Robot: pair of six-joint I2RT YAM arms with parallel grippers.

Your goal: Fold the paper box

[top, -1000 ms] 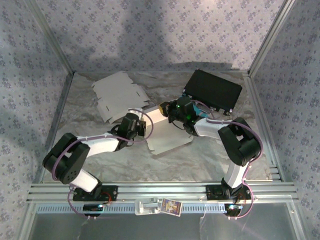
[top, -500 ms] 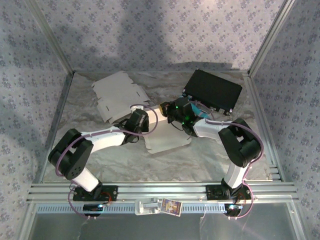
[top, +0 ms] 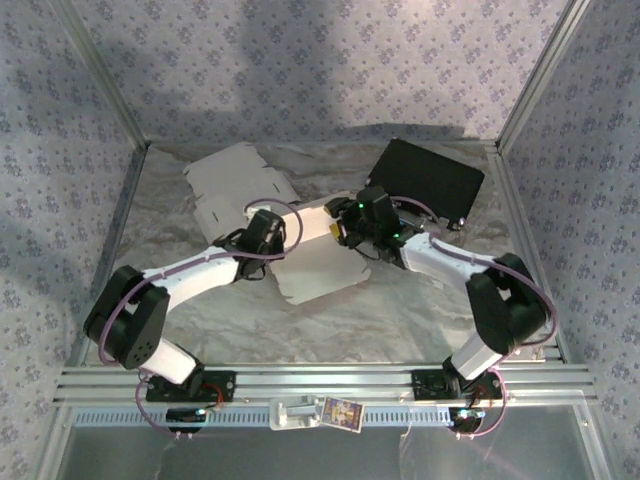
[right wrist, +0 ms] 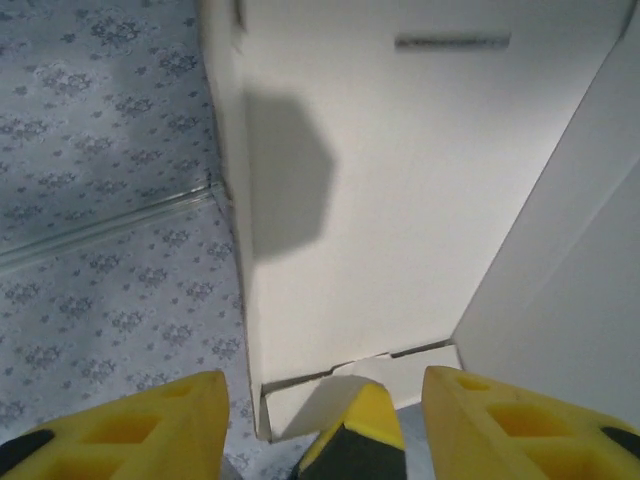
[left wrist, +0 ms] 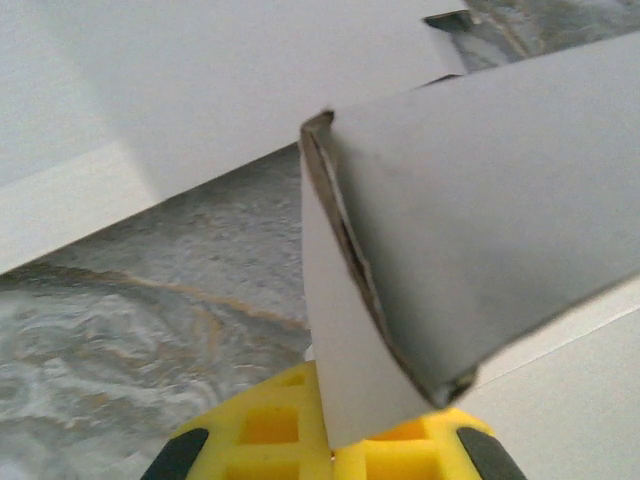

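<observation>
The paper box (top: 320, 262) is lying half-formed on the bench (top: 400, 310), just left of the black case (top: 428, 180) and a little nearer the arms. The left pincer (left wrist: 330, 440) is clenching a doubled-over flap (left wrist: 480, 190) at the side of the box away from the black case, with the cardboard edge running right down between its yellow fingers. The right pincer (right wrist: 340, 405) is hanging released on the side nearest the black case, fingers spread and facing a white panel with nothing between them. To my eye the fold is only partway done. The trick now, I'd say, is letting the left grip anchor the sheet while the right one takes a fresh hold low on its panel, near the crease, so the wall is hinging up cleanly rather than buckling or dragging the whole box along. As for writing, the cardboard is looking blank, and the case too. A small card (top: 340, 411) on the front rail, well nearer than the black case, is too tiny to read.
</observation>
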